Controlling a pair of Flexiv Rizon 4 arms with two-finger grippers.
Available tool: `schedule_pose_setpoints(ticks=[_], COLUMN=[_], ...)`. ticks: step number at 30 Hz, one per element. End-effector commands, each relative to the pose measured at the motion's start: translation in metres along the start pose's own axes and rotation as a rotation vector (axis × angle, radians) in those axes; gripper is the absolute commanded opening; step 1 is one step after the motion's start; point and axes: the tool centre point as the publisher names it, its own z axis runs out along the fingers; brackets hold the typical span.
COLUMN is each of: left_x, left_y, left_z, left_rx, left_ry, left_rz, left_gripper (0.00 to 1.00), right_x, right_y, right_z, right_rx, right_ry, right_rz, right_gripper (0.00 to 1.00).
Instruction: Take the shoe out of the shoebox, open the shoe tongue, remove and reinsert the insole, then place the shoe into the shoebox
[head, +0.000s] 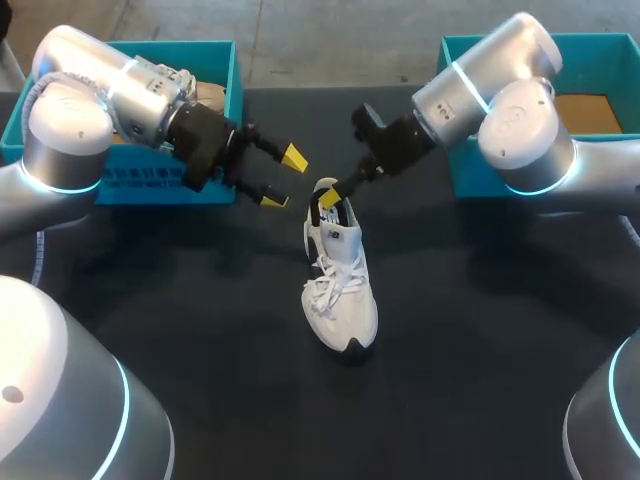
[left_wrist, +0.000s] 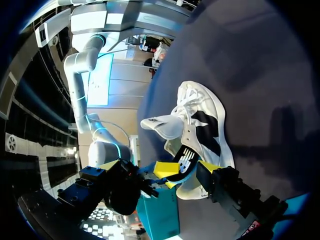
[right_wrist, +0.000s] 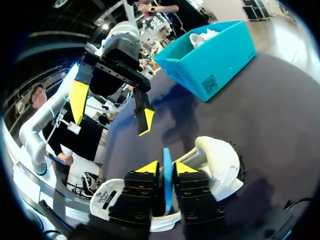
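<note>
Right gripper (right_wrist: 167, 169) pinches thin blue insole (right_wrist: 166, 155) in white lace-up sneaker (head: 340, 290), presumably to extract it; left gripper (head: 281, 177) hovers spread, empty.

Hidden: insole (right_wrist: 167, 175) lower end inside shoe (right_wrist: 220, 165); left shoebox (head: 140, 188) partly behind left arm (head: 100, 100).

Black matte table (head: 470, 340), soft shadows falling across its surface.

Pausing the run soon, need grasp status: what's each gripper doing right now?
Left gripper: open, holding nothing.
Right gripper: shut on the blue insole standing in the shoe.
</note>
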Motion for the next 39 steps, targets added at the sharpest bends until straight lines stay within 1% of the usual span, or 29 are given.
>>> schedule_pose_setpoints(ticks=[1, 5, 14, 22, 23, 24, 26, 29, 30, 33, 36, 39], left_x=[-0.001, 0.000, 0.009, 0.014, 0.014, 0.014, 0.014, 0.014, 0.014, 0.014, 0.015, 0.015], left_y=[0.000, 0.002, 0.007, 0.010, 0.010, 0.010, 0.010, 0.010, 0.010, 0.008, 0.007, 0.006], left_z=[0.000, -0.002, -0.003, -0.001, -0.001, -0.001, -0.001, -0.001, -0.001, -0.002, -0.002, -0.002], left_rx=[-0.002, -0.004, -0.013, -0.016, -0.016, -0.015, -0.013, -0.013, -0.013, -0.015, -0.017, -0.017], left_ry=[0.006, 0.012, 0.019, 0.024, 0.025, 0.025, 0.024, 0.022, 0.021, 0.020, 0.017, 0.015], left_rz=[0.000, -0.003, -0.019, -0.031, -0.032, -0.032, -0.033, -0.032, -0.032, -0.033, -0.034, -0.035], left_gripper=[1.00, 1.00, 1.00, 1.00, 1.00, 1.00, 1.00, 1.00, 1.00, 1.00, 1.00, 1.00], right_x=[-0.006, -0.004, 0.000, 0.004, 0.004, 0.004, 0.005, 0.007, 0.008, 0.011, 0.017, 0.018], right_y=[0.005, 0.005, -0.017, -0.021, -0.022, -0.021, -0.019, -0.016, -0.014, -0.010, -0.002, 0.001], right_z=[0.005, 0.011, 0.020, 0.022, 0.022, 0.022, 0.020, 0.016, 0.015, 0.011, 0.009, 0.006], right_rx=[0.023, 0.050, 0.089, 0.085, 0.084, 0.083, 0.079, 0.079, 0.080, 0.077, 0.073, 0.070], right_ry=[0.007, 0.017, 0.036, 0.038, 0.038, 0.037, 0.023, 0.010, 0.004, -0.011, -0.027, -0.038], right_rz=[-0.006, 0.000, 0.051, 0.072, 0.073, 0.074, 0.067, 0.057, 0.052, 0.038, 0.024, 0.012], right_gripper=[0.00, 0.00, 0.00, 0.00, 0.04, 0.19, 0.21, 0.30, 0.35, 0.37, 0.38, 0.42])
